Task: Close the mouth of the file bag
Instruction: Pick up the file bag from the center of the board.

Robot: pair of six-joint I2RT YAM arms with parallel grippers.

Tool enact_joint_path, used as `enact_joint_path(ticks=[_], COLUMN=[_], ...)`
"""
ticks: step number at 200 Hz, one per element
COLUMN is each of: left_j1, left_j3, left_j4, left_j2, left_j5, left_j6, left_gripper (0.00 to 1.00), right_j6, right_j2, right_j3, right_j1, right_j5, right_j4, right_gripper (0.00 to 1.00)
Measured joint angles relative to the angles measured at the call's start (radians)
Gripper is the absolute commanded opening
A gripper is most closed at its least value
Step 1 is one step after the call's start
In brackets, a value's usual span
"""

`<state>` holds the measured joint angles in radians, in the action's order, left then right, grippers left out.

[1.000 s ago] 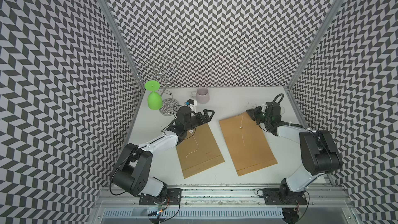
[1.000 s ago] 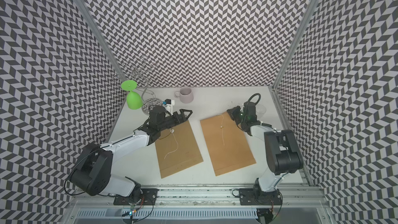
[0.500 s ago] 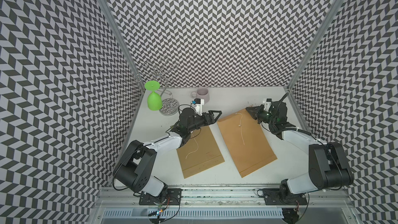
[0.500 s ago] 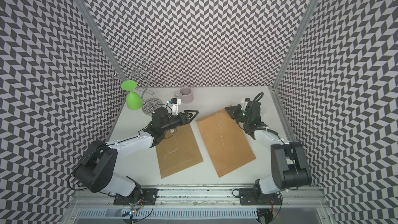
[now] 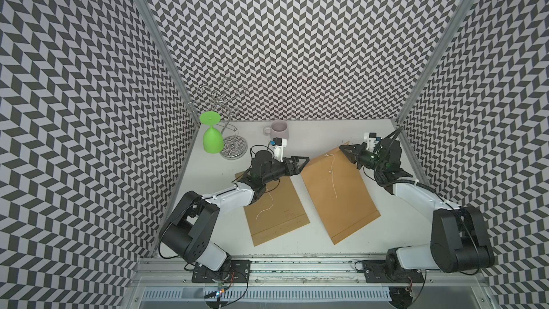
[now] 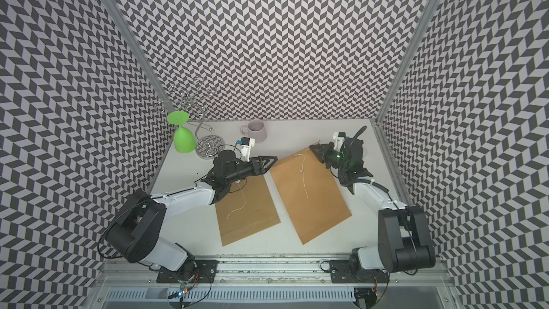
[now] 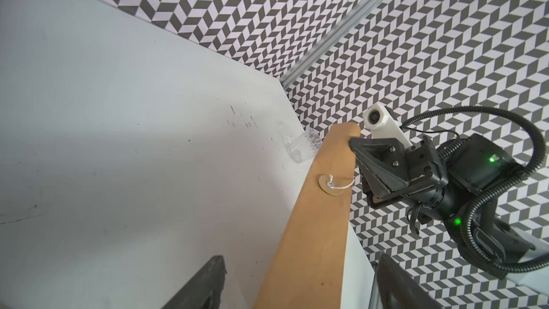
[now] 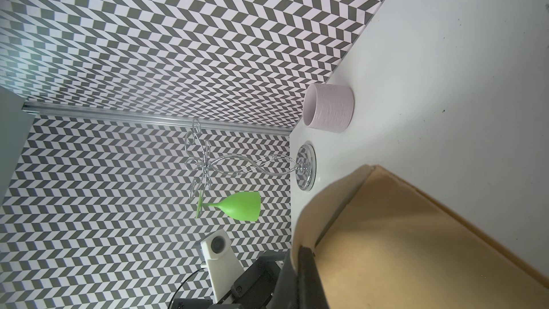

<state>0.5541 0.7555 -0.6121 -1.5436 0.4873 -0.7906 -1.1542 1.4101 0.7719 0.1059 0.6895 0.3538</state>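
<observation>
Chevron-patterned walls [image 5: 297, 40] in black and white close three sides of a white bench [image 5: 312, 132].

Two brown paper bags lie on the bench. The right file bag [image 5: 341, 197] takes the part from the centre toward 3 o'clock, with its mouth end toward 12 o'clock. The left file bag [image 5: 282, 212] lies flat just beside it at 9 o'clock, apart from it, with a loose white cord on top.

The right claw [image 5: 346, 151] is clenched on the mouth flap of the right file bag at the 1 o'clock corner, and the flap stands up, bent, off the bench. The left claw [image 5: 303, 164] is at the 11 o'clock corner of the same bag. Its jaws are apart, and in the left wrist view the raised flap passes between them without a grip.

At 10 o'clock of the bench stands a wire rack [image 5: 235, 147], and a green glass [image 5: 212, 141] hangs from it upside down. A pale mug [image 5: 279, 129] stands upright at 12 o'clock.

A white string [image 5: 333, 179] runs down the face of the right file bag. Its end is tied at a round paper disc [image 7: 331, 185] on the flap. Behind the flap lies what seems to be a small clear cup [image 7: 303, 147], though the view is too faint to be sure.
</observation>
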Motion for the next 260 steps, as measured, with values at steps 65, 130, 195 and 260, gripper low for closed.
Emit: enact_joint_path(ticks=[65,130,195,260], left_j1=[0.009,0.009,0.037,0.044], left_j3=[-0.057,-0.057,-0.095,-0.122], left_j4=[-0.055,-0.05,-0.161,-0.21], left_j2=[-0.007,-0.047,-0.104,-0.1], left_j5=[0.034,0.028,0.07,0.077], left_j6=[-0.051,-0.056,-0.157,-0.173], left_gripper=[0.73,0.84,0.53,0.24], right_j6=[-0.008,-0.006,-0.007,-0.006], right_j2=[0.005,0.004,0.002,0.002], right_j3=[-0.09,-0.079,-0.104,-0.104], right_j1=[-0.01,-0.011,-0.011,-0.013], right_j5=[0.023,0.048,0.052,0.063], right_j4=[0.047,0.053,0.095,0.127], right_gripper=[0.0,0.0,0.0,0.05])
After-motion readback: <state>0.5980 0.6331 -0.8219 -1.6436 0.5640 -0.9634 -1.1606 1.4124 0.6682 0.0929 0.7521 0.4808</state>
